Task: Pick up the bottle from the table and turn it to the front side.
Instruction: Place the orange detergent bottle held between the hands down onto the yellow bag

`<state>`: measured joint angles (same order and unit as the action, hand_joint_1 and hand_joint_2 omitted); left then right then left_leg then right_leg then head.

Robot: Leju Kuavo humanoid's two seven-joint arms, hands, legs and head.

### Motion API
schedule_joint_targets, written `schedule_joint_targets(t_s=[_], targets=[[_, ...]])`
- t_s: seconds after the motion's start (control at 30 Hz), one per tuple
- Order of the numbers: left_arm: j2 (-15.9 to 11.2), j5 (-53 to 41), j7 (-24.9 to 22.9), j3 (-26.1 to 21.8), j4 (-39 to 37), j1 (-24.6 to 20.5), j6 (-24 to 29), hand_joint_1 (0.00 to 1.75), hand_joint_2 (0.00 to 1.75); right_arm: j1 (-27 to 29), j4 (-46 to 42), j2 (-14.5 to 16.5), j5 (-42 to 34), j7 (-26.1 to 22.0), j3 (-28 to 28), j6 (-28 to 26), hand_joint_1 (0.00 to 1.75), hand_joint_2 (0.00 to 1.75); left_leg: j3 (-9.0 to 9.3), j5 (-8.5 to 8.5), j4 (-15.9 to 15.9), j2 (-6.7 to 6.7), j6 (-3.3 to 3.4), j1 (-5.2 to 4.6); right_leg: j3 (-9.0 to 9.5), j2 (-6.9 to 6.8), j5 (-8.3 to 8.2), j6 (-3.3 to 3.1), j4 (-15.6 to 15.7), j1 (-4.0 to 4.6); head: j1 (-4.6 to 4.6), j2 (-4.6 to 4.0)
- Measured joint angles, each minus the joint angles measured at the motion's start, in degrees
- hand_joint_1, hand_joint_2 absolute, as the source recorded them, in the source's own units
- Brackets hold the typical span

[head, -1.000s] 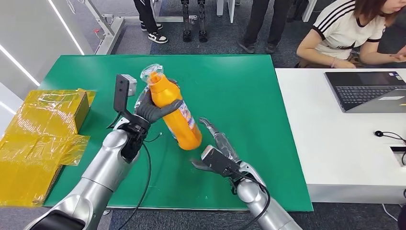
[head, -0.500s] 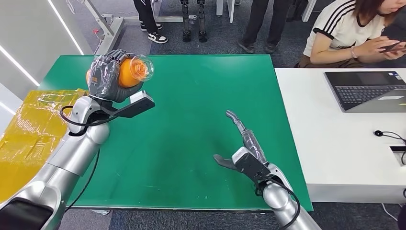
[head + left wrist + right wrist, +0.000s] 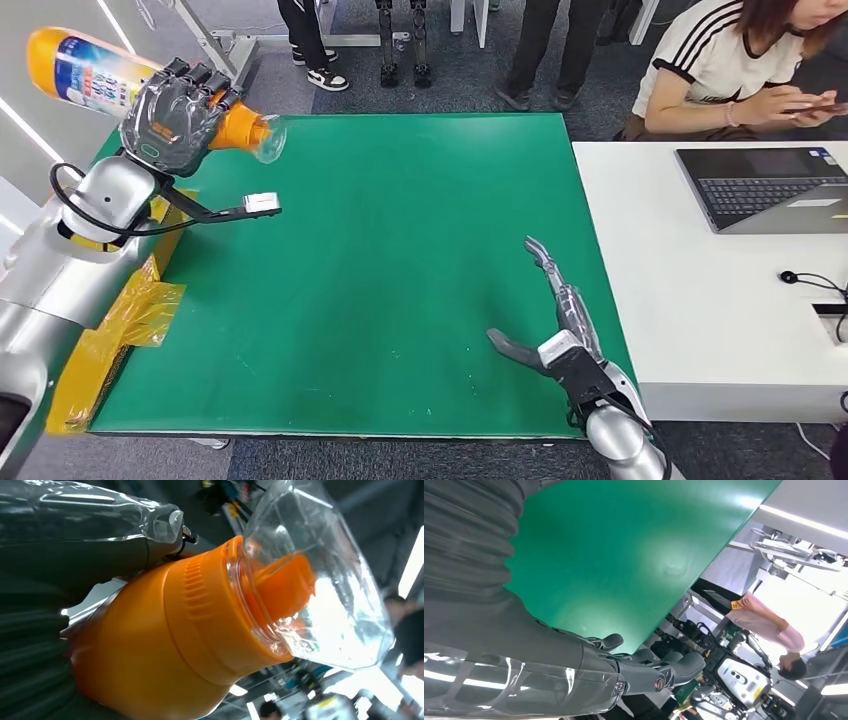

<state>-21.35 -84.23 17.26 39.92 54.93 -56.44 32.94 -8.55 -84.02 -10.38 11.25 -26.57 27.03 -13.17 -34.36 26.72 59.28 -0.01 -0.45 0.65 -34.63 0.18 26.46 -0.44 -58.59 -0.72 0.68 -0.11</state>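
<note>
While I watch the head cam, my left hand (image 3: 178,118) is up high over the far-left corner of the green table (image 3: 400,250), fingers wrapped round the orange bottle (image 3: 95,72). Bottle's well clear of the tabletop, lying roughly horizontal: base w/ the printed label pointing out past the table's left edge, cap end pointing back over the table. Clear plastic cap cover (image 3: 270,138) sticks out on the table side of the fingers. Left wrist cam shows the same up close: orange ribbed shoulder of the bottle (image 3: 190,625) tight against the hand, back of the hand in a clear sleeve beside it, transparent cover (image 3: 325,580) over the orange spout.

My right hand (image 3: 560,335) is raised over the near-right part of the table, holding nothing, fingers stretched out straight and pointing away from me, thumb spread to the side. Right wrist cam has the fingers (image 3: 659,672) only lightly bent, green surface beyond them.

Yellow wrapped packages (image 3: 120,310) sit at the left edge of the table. White desk (image 3: 700,300) on the right w/ an open laptop (image 3: 765,190); a person (image 3: 730,60) sits behind it looking at a phone.
</note>
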Motion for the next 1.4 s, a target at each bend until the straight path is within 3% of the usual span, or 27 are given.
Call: schedule_joint_targets(t_s=[0.17, 0.33, 0.5, 0.63, 0.77, 0.93, 1.2, 1.4], targets=[[-6.31, -3.95, -5.41, 2.43, 0.0, 1.67, -7.94, 1.75, 1.75, 2.37, -2.97, 0.0, 0.82, -0.43, -2.33, 0.44, 0.0, 1.75, 0.04, 0.04, -0.06, 0.11, -0.06, -0.01, 0.0, 0.12, 0.01, -0.02, -0.03, 0.0, -0.01, 0.0], [-13.57, -3.72, -9.74, 1.9, -0.84, 9.06, -8.79, 1.75, 1.75, 6.23, -6.57, 0.0, 1.95, -0.67, -5.51, 1.11, 0.0, 1.75, 0.06, 0.14, -0.09, 0.21, -0.2, 0.01, -0.06, 0.25, 0.11, -0.12, -0.02, 0.0, 0.01, 0.0], [-19.22, -3.7, -10.43, -3.21, -1.42, 19.39, -10.3, 1.75, 1.75, 11.33, -10.28, 0.0, 3.28, -1.89, -8.53, 1.8, 0.0, 1.75, 0.09, 0.29, -0.14, 0.31, -0.28, 0.0, -0.07, 0.34, 0.21, -0.19, 0.0, -0.01, -0.01, 0.0], [-20.87, -4.57, -11.28, -9.45, -2.26, 26.83, -14.37, 1.75, 1.75, 14.83, -12.79, 0.01, 4.34, -2.17, -10.25, 2.25, 0.0, 1.75, 0.07, 0.34, -0.13, 0.31, -0.27, 0.02, -0.11, 0.34, 0.26, -0.19, 0.03, 0.0, -0.02, 0.0], [-19.54, -5.06, -9.91, -13.88, -5.8, 29.12, -14.46, 1.75, 1.75, 16.56, -14.61, 0.07, 5.04, -2.17, -11.2, 3.22, 0.0, 1.75, 0.07, 0.34, -0.12, 0.19, -0.26, 0.0, -0.06, 0.19, 0.27, -0.2, 0.04, 0.0, -0.02, 0.0], [-14.59, -3.79, -6.87, -17.04, -10.11, 29.32, -14.47, 1.75, 1.75, 16.97, -15.88, 0.17, 5.02, -2.09, -11.92, 4.23, 0.0, 1.75, 0.1, 0.32, -0.08, 0.15, -0.24, -0.01, 0.02, 0.14, 0.23, -0.18, 0.04, -0.01, -0.02, 0.0], [-4.39, -1.74, -2.62, -17.6, -17.26, 27.48, -10.36, 1.75, 1.75, 11.99, -15.24, 0.46, 3.42, -0.46, -11.56, 6.37, 0.0, 1.75, 0.26, 0.31, -0.06, -0.01, -0.22, -0.05, 0.24, -0.03, 0.22, -0.16, 0.04, -0.05, -0.02, 0.0], [-0.53, 1.13, 0.24, -17.6, -18.23, 26.51, -8.77, 1.75, 1.75, 8.97, -13.66, 0.44, 2.11, -0.39, -10.56, 6.84, 0.0, 1.75, 0.38, 0.24, -0.08, -0.21, -0.14, -0.04, 0.4, -0.28, 0.24, -0.16, 0.03, -0.05, -0.01, 0.0]])
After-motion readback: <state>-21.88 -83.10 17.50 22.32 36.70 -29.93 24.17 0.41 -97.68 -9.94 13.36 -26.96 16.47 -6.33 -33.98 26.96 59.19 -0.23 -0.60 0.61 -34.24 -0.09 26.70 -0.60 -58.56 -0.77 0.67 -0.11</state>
